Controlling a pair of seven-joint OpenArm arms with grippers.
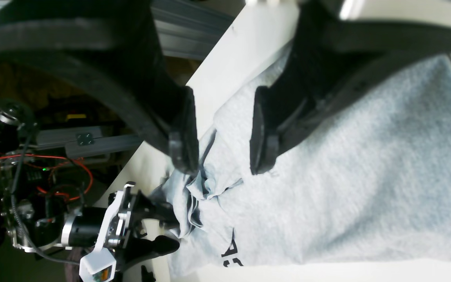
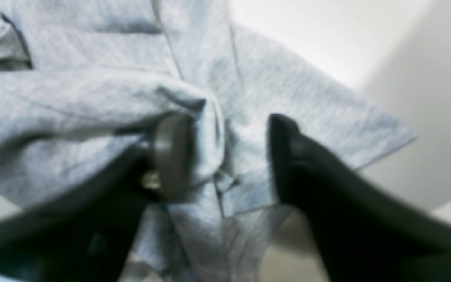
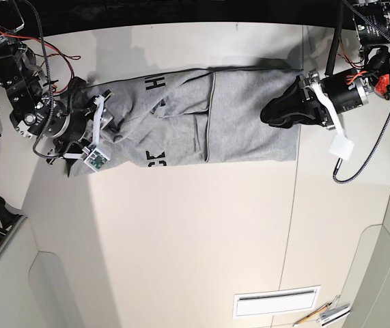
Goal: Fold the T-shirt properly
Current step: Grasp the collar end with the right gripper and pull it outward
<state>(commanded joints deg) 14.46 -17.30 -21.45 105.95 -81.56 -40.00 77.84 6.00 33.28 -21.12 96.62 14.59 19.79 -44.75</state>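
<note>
The grey T-shirt (image 3: 242, 116) lies spread sideways across the far half of the white table (image 3: 181, 232), with black lettering (image 3: 155, 85) showing on folded-over cloth. My left gripper (image 3: 271, 113) stands open over the shirt's right end. In the left wrist view its fingers (image 1: 184, 133) straddle a fabric edge of the T-shirt (image 1: 366, 176). My right gripper (image 3: 85, 119) is at the bunched left end. In the right wrist view it (image 2: 225, 156) is open, with rumpled T-shirt (image 2: 92, 102) cloth between the fingers and a fold draped over the left pad (image 2: 170, 156).
Red and black cables and motor hardware (image 3: 14, 41) crowd the table's far left corner. A slotted white vent (image 3: 275, 301) and some pens (image 3: 324, 314) lie near the front right. The table edge (image 1: 194, 74) runs close beside the left gripper.
</note>
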